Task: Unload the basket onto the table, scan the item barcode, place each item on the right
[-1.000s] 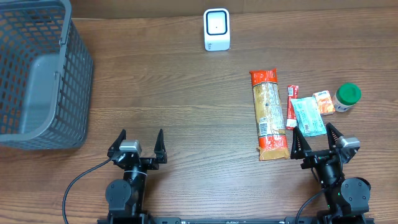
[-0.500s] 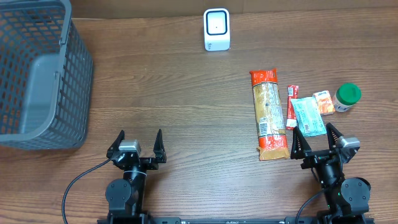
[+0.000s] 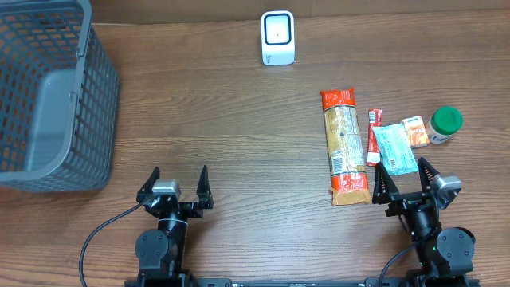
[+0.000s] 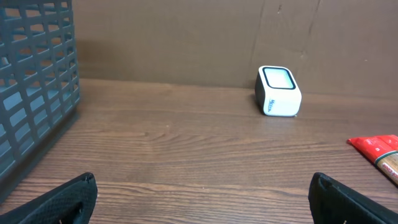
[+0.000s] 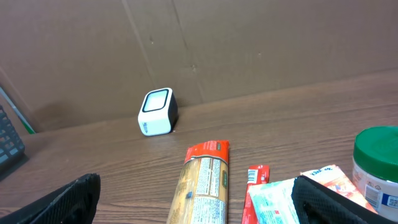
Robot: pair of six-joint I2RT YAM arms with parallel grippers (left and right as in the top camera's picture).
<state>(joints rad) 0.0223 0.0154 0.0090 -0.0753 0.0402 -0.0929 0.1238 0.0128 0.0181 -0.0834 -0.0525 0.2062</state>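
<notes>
Scanner [image 3: 278, 37] is sitting at the far side of the worktop [image 3: 239, 119], small and white, with its window tilted up. We are resting our left gripper [image 3: 180, 170] at the near edge, with its two fingers spread wide apart and nothing between them. We are resting our right gripper [image 3: 400, 166] at the near edge too, fingers wide apart, gripping nothing. The food packs are lying just in front of our right gripper: a long pasta bag [image 3: 344, 145], then a thin red stick [image 3: 374, 137], a pale blue packet [image 3: 395, 149], an orange packet [image 3: 414, 131] and a little jar [image 3: 445, 124] with a green lid. The pasta bag is lying flat with a white label facing up. A gray basket [image 3: 48, 96] is standing at the far left, well apart from the packs.
</notes>
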